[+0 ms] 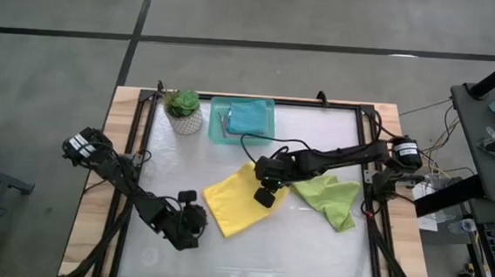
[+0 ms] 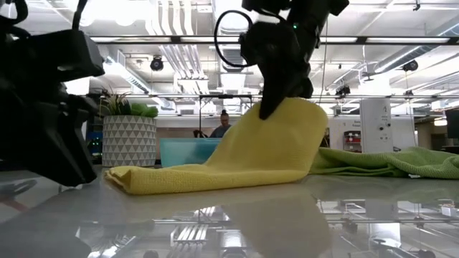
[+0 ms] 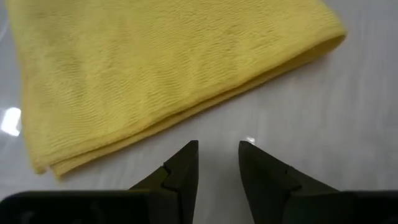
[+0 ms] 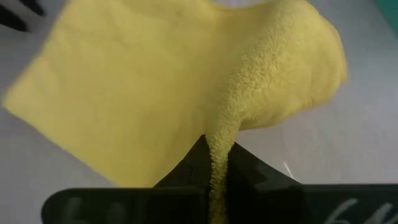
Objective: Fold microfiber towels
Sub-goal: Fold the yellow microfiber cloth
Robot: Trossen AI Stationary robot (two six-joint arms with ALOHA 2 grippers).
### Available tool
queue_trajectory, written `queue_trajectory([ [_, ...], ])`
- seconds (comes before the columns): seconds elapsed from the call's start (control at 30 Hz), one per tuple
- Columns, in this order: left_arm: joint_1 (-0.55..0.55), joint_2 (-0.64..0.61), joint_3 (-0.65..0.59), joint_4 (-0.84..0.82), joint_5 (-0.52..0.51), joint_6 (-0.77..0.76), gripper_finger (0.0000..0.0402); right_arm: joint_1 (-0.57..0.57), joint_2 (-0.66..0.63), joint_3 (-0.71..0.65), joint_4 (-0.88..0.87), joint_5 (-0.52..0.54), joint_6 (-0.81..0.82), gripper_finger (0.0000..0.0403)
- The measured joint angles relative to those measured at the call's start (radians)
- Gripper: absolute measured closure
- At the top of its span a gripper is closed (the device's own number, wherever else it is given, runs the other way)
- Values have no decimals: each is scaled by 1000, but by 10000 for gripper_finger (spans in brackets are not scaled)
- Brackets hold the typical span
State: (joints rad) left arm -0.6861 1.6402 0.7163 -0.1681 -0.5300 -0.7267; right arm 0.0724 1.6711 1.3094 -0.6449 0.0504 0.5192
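A yellow towel (image 1: 230, 203) lies mid-table. Its near-left part is flat and doubled, as its layered edge (image 3: 56, 163) shows. Its far-right part is raised to my right gripper (image 1: 264, 195), which is shut on it. My left gripper (image 3: 217, 154) stands open just off the towel's near-left edge, low over the bare table, with nothing between its fingers. A lime green towel (image 1: 331, 199) lies rumpled to the right. A teal-blue towel (image 1: 251, 117) rests in the teal tray (image 1: 217, 128) at the back. My right gripper pinches a bunched edge of the yellow towel (image 4: 219, 146) between its two shut fingers, which slant down from above. That edge is lifted (image 2: 287, 118) and the cloth arches slack down from it. The towel's other part (image 2: 165, 179) stays on the table.
A small potted plant (image 1: 184, 112) stands at the back left beside the tray. A black frame (image 1: 374, 208) runs around the white tabletop. In the low view a person (image 2: 225, 123) shows in the room far behind the table.
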Motion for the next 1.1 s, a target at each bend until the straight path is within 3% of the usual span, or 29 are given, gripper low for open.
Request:
queue_trajectory([
  [0.33, 7, -1, -44, 37, -61, 0, 301, 35, 63, 20, 159, -85, 23, 386],
  [0.5, 9, -3, -85, 127, -68, 0, 301, 48, 137, 73, 190, -86, 10, 386],
  [0.93, 13, -2, -88, 133, -82, 1, 301, 63, 231, 170, 278, -88, -18, 386],
  [1.1, 19, -1, -89, 134, -82, 1, 301, 71, 291, 188, 338, -137, -22, 386],
])
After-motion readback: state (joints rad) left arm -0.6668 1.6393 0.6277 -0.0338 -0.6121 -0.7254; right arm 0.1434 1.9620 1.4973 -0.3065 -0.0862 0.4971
